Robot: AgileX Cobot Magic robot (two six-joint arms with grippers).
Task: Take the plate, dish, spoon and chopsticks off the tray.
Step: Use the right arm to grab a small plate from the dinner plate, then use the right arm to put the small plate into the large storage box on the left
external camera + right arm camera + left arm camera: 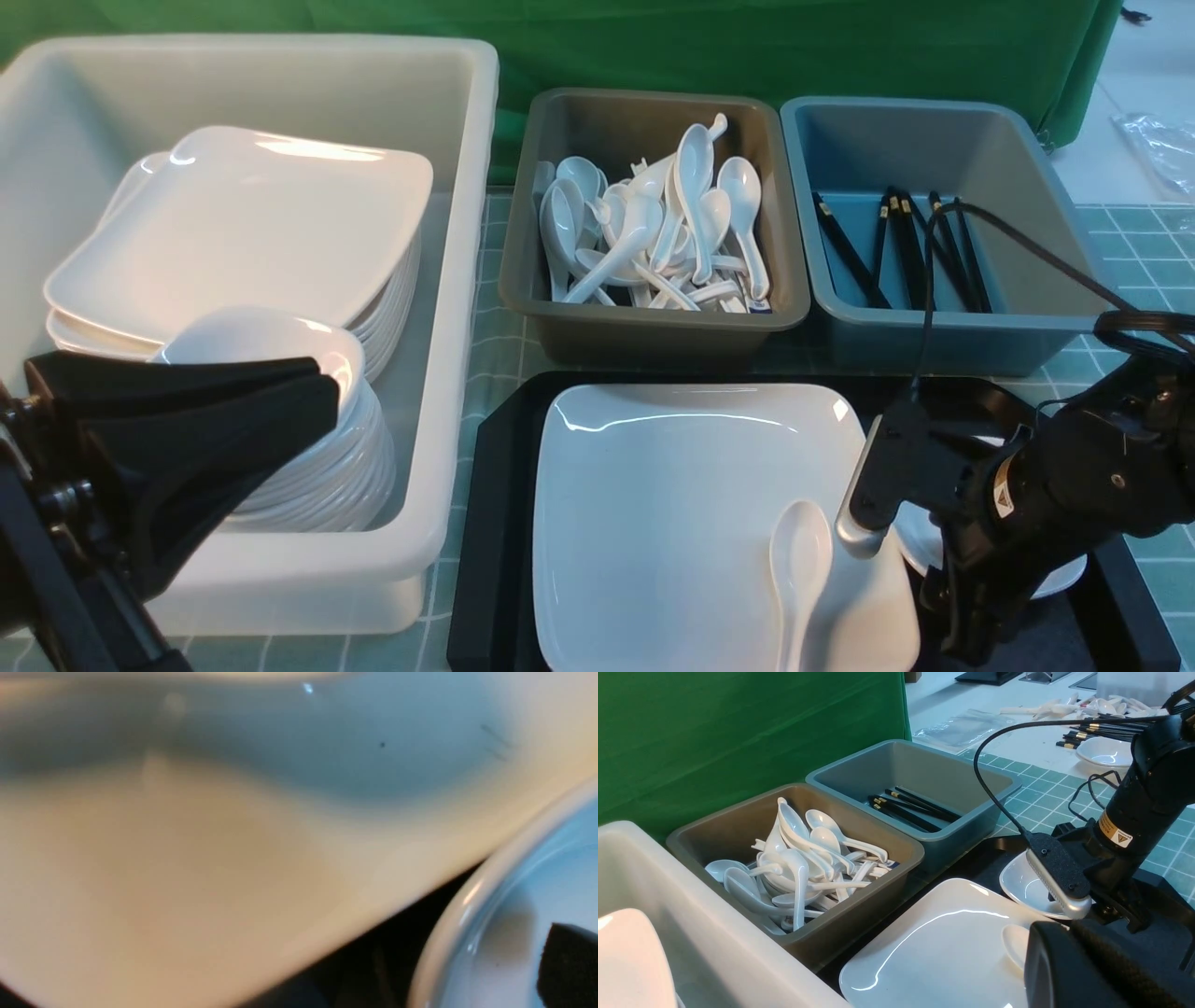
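Step in hand, as judged: picking up the dish [1022,886]. The right arm is reaching down over the right side of the tray [495,523]; the right gripper [971,607] is sitting low at the dish. The right wrist view is showing one black pad [567,966] inside the dish, close to its wall; the other finger is out of frame, so I cannot tell whether the jaws are spread or pinching the rim. The dish is resting on the tray just right of the plate [672,523]; a dark gap is showing between the two rims.

The plate is occupying the middle of the tray; the spoon [798,560] is lying on its near right part, bowl facing up, handle pointing near. Chopsticks [896,252] are showing in the blue tub [934,341], far right, and on the table beyond; none are visible on the tray, though the arm is hiding part of it.

The left gripper [322,383] is hovering near left, in front of the white tub [457,280] and its stack of dishes [317,467]; its fingers are overlapping from this angle, so I cannot tell their spacing; nothing is seen held.

Next move, as judged: closing firmly on the dish wall; lifting high enough to clear the plate's rim and the spoon; carrying left towards the stack. The glossy glaze is inviting slip; the plate is lying in the path.
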